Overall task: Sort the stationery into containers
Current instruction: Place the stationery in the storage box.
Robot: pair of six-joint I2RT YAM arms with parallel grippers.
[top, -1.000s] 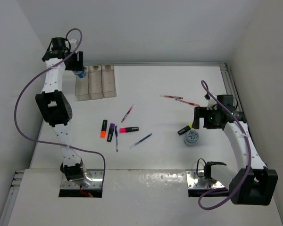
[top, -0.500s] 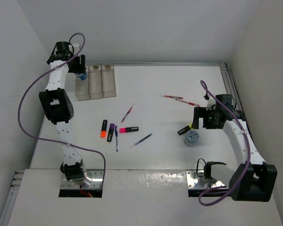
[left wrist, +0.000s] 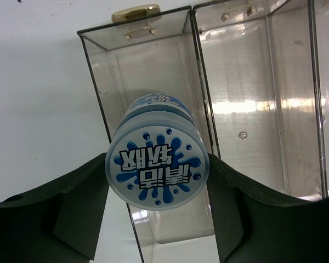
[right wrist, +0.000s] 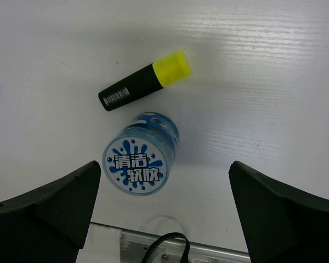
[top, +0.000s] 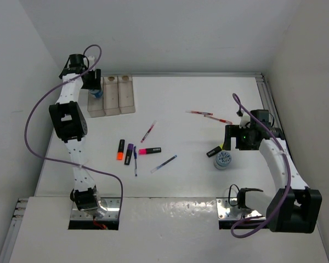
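Disc (left wrist: pixel 156 174): blue-and-white tub, printed lid facing the wrist camera, pinched at its sides by the left gripper (top: pixel 92 86).
Left gripper: closed down to the width of the disc and carrying nothing else; one finger shows pressed against each side of the rim.
Change: over the last second the left wrist drifts a little rightward and nearer in the top view. This carries the disc from the far left corner of the tray (top: pixel 123 98) to a spot further along, above the leftmost slot (left wrist: pixel 148 82).
Meaning: the carry looks nearly done. By my judgement only a short descent and a release remain. In the wrist view the disc sits slightly toward the divider wall, so it could catch there.
Right gripper (top: pixel 231 137): spread wide, holding nothing, and in the same place as a second ago.
Second disc (right wrist: pixel 141 162): upright on the table (top: pixel 181 93), below and between the right fingers but untouched, closer to the left one.
Yellow-capped highlighter (right wrist: pixel 144 81): lies just beyond the second disc, apart from it.
Remaining: the orange-capped highlighter (top: pixel 120 149), purple-capped highlighter (top: pixel 129 154), pink-capped highlighter (top: pixel 149 150), blue pens (top: pixel 164 164) and red pens (top: pixel 200 113) lie loose mid-table, so most of the sorting is yet to do.
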